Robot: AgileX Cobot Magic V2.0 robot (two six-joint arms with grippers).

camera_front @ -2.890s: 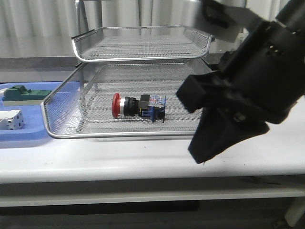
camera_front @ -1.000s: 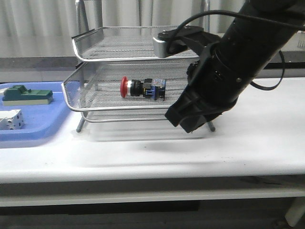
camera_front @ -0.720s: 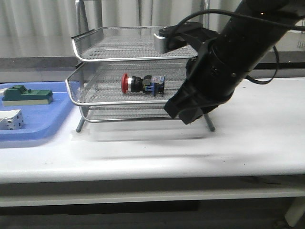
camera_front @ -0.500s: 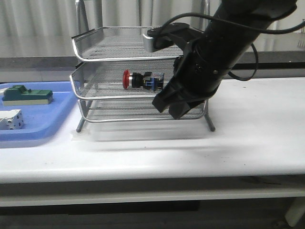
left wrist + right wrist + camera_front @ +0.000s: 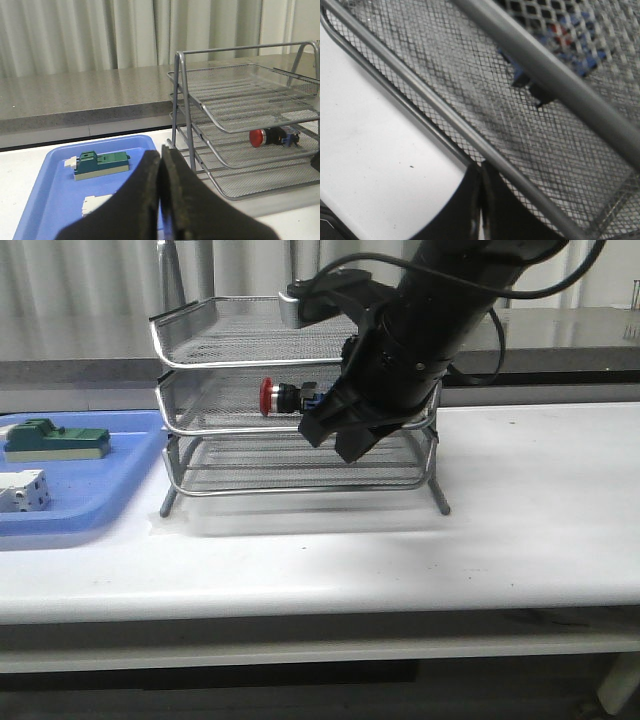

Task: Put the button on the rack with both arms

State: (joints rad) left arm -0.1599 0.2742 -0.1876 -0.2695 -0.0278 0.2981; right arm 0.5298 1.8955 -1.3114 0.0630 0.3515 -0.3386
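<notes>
1 button point(image 5: 279, 397) lies in the middle tier of the rack point(image 5: 200, 335). The right hand point(image 5: 335, 440), pressed closed and empty, sits at its 4 o'clock. The left hand point(image 5: 161, 200) is closed. Placement appears complete; next, withdraw.

Pale pleated curtains point(image 5: 75, 35) hang across the whole back of the room, in soft even light. Below them a grey speckled ledge point(image 5: 75, 97) runs along the far edge of the white surface point(image 5: 540, 510) (its front edge shows a thick lip, darkness underneath)
</notes>
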